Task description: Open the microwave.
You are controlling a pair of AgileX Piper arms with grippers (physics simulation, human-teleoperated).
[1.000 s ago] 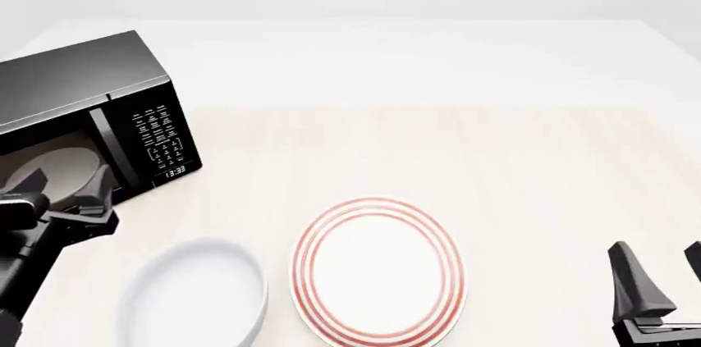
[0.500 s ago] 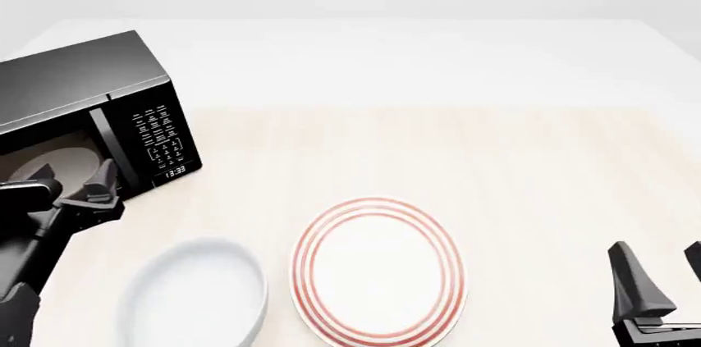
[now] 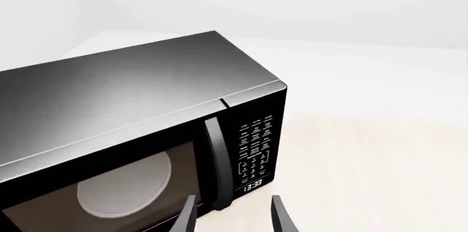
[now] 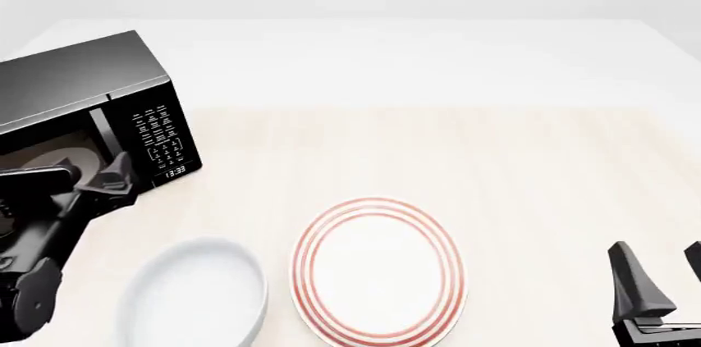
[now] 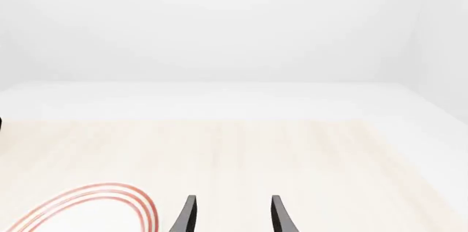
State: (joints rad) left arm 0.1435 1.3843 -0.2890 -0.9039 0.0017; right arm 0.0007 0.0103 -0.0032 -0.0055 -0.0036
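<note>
The microwave [image 4: 82, 109] is a glossy black box at the table's far left, its door shut. In the left wrist view the microwave [image 3: 131, 122] shows a windowed door, a pale turntable [image 3: 124, 182], a vertical bar handle [image 3: 218, 163] and a keypad [image 3: 255, 147]. My left gripper [image 4: 93, 173] is open just in front of the door's lower edge, near the handle [image 4: 107, 146]; its fingertips [image 3: 186, 218] straddle the handle's foot without touching it. My right gripper [image 4: 657, 273] stands open at the near right, holding nothing.
A white plate with red rings [image 4: 378, 271] lies at the front middle, and its edge [image 5: 95, 204] shows in the right wrist view. A white bowl [image 4: 197, 294] sits to its left, just right of my left arm. The light wood tabletop [image 4: 493, 166] stretches right.
My left gripper has moved forward and a little right, from below the door window to the handle's foot. The right arm has not moved. The microwave door is still shut.
</note>
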